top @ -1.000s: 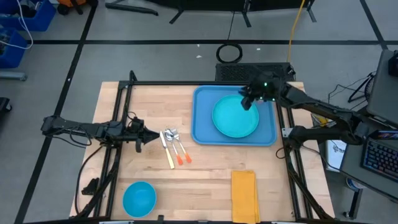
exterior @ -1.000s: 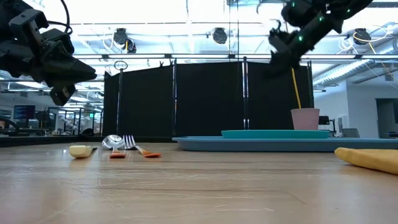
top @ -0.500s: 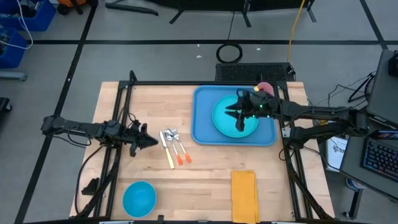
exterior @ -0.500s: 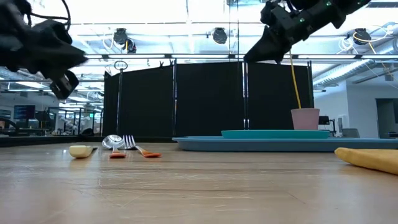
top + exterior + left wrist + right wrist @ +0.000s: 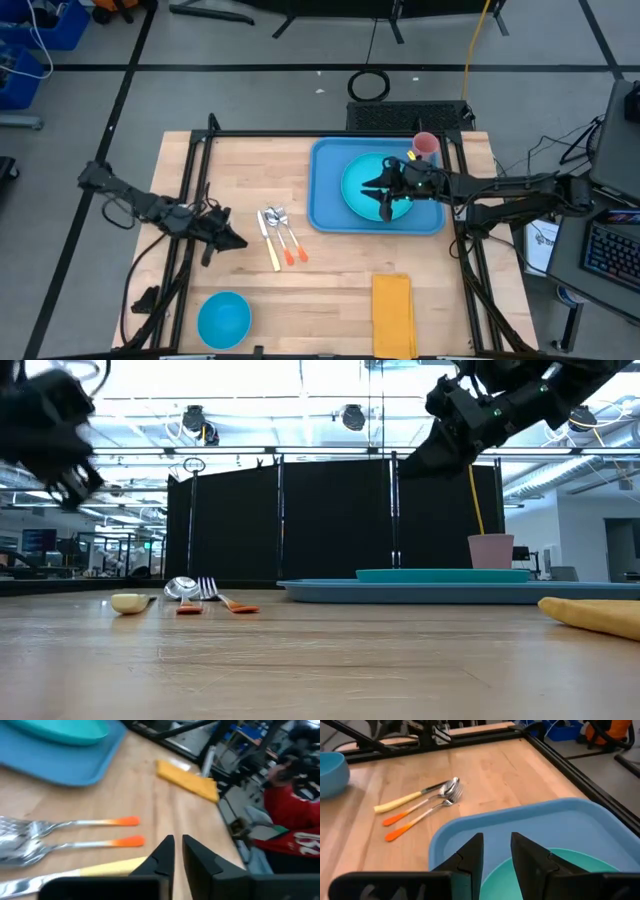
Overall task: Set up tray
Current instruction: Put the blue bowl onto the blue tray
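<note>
Your right tool (image 5: 383, 190) hangs over the plate (image 5: 365, 172), fingers (image 5: 470, 851) slightly parted, holding nothing. The plate sits in the tray (image 5: 328, 205) at the tabletop's (image 5: 250, 170) far right. Your left tool (image 5: 232, 240) hovers beside the cutlery (image 5: 278, 232), fingers (image 5: 162, 855) nearly closed, empty.

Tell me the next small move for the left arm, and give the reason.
Probably move the left gripper toward the front, over the blue bowl, and open it. Its fingers are nearly together and hold nothing, and it is moving toward the bowl, which stands on the bare table outside the tray. The plate is already on the tray, with the right gripper above it, so the bowl looks like the next unplaced item.
</note>
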{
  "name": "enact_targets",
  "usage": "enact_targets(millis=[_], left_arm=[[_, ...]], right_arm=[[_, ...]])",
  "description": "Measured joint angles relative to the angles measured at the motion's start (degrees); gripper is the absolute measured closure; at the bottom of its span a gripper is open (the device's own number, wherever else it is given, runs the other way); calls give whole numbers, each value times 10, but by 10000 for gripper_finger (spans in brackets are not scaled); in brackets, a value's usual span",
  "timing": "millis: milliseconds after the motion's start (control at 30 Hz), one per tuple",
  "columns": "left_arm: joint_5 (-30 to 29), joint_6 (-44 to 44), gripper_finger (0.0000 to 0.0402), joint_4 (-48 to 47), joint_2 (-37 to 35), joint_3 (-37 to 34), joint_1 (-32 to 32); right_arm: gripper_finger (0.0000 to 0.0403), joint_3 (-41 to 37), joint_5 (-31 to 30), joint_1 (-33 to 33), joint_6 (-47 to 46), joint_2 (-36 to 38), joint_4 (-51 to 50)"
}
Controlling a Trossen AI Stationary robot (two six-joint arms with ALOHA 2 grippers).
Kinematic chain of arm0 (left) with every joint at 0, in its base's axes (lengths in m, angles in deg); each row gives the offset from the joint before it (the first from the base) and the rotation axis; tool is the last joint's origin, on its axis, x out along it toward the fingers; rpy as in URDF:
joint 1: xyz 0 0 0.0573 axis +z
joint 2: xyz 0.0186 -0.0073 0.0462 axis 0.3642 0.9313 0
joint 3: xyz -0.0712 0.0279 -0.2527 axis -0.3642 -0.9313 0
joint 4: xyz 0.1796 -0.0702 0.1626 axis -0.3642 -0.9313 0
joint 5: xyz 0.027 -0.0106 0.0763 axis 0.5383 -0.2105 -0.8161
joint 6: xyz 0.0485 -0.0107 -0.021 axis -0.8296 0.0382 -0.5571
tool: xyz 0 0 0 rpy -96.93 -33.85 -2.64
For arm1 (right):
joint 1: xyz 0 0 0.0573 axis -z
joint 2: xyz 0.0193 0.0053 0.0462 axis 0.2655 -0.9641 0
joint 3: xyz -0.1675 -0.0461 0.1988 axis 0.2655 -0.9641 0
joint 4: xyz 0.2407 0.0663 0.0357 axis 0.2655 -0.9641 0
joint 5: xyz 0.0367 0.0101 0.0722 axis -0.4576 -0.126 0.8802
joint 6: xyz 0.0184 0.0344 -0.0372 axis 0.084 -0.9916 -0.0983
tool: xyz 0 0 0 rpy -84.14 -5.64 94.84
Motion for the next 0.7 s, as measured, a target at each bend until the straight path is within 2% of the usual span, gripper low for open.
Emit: enact_targets(millis=[67,200,300,433,567,700], left_arm=[[-19,15,394,3,30,32,-41],[-73,19,395,-11,111,87,-122],[-89,74,398,-37,191,132,-166],[-112,165,397,-116,316,194,-216],[-96,236,399,-203,436,278,-247],[-100,265,398,-295,507,355,-268]], right_arm=[[314,-11,0,0,-5,0,16],[314,-38,1,0,-24,0,55],[314,-48,1,0,-34,0,66],[314,-55,2,-1,-42,0,66],[314,-55,1,-5,-43,0,66],[314,-55,1,-18,-41,0,82]])
